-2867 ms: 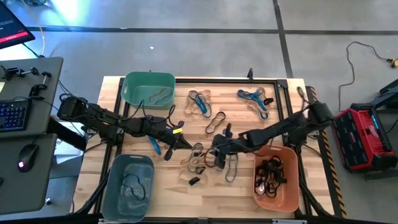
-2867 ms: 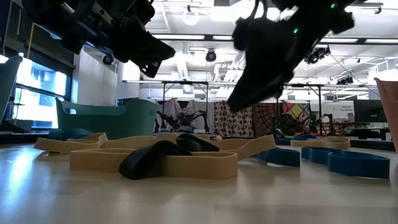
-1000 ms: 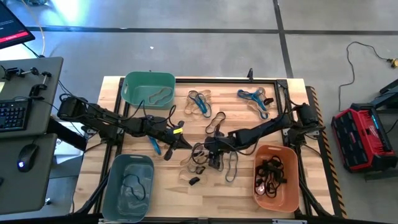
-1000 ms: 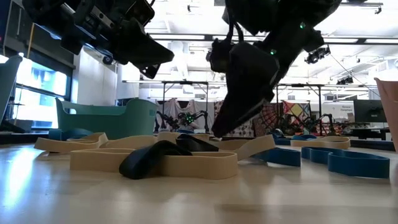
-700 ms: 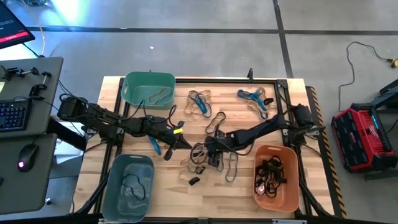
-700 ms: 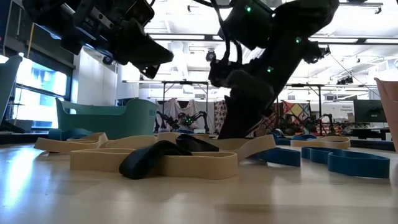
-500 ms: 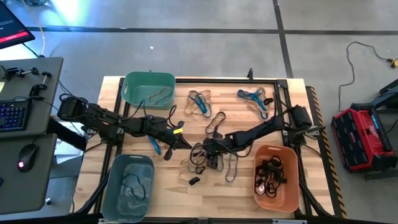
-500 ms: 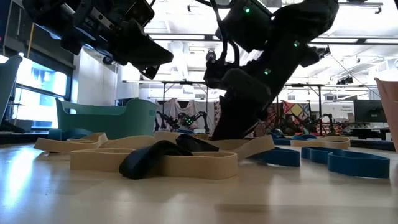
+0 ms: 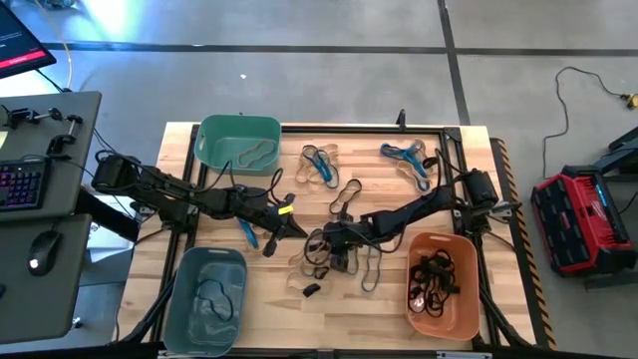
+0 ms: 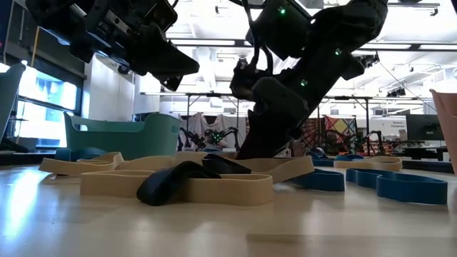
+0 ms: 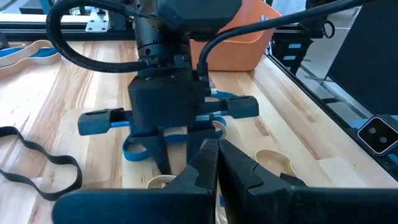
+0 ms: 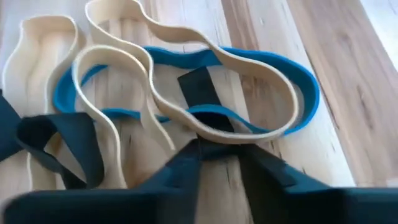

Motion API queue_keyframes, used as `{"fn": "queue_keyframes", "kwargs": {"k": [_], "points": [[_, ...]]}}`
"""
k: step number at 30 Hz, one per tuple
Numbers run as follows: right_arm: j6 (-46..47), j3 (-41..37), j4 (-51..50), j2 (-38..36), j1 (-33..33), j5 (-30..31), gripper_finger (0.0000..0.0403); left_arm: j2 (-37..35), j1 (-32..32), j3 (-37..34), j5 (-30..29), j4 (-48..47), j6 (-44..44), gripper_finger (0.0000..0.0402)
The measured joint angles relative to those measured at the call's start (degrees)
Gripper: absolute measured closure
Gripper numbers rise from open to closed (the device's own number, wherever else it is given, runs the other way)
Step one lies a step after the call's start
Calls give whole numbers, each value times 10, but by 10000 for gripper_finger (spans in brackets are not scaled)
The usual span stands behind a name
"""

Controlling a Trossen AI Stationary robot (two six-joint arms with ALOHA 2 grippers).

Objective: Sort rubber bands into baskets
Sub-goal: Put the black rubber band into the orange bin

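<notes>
A heap of tan, blue and black rubber bands [image 9: 317, 261] lies at the table's middle. My right gripper [image 9: 325, 239] has come down onto it and is closing on a tan band [image 12: 186, 40] that lies over a blue band [image 12: 298, 78] and a black one [image 12: 199, 90]. Just left of it, above the table, my left gripper [image 9: 285, 225] hangs shut with nothing in it [image 11: 216, 163]. The teal-green basket [image 9: 205, 148] holds tan bands. A dark band lies in the grey-blue basket [image 9: 177, 299], and black ones in the orange basket [image 9: 469, 299]. My right gripper is about to pinch the tan band's near edge [image 12: 219, 138] between its two fingers [image 12: 186, 168]. They slant down onto it from the table's right. Whether the blue band beneath will be caught too, I cannot tell. The band lies on the heap on the table.
More bands lie at the far side: a blue and tan cluster [image 9: 319, 165], another [image 9: 407, 158], and a black loop [image 9: 346, 194]. A black loop [image 9: 369, 271] lies near the orange basket. A blue band [image 9: 247, 235] lies under the left arm. Desk with keyboard stands left.
My right gripper has sunk onto the heap of bands and crept a little toward the table's left. The bands have kept their places.
</notes>
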Motion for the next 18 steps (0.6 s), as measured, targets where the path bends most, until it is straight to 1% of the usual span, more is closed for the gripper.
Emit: {"fn": "queue_keyframes", "kwargs": {"k": [2,3,7,9,11,18], "points": [[-1,0,0,0,0,-1,377,0,0,0,-1,0,0,401],[-1,0,0,-2,0,-2,389,0,0,0,-1,0,0,401],[14,0,-31,-21,3,-18,384,0,0,0,-1,0,-2,401],[17,0,-50,-40,7,-18,392,0,0,0,-2,3,-2,401],[17,0,-73,-65,13,-7,399,0,0,0,-4,4,-1,401],[53,0,-178,-152,35,30,402,0,0,0,-14,5,0,401]]}}
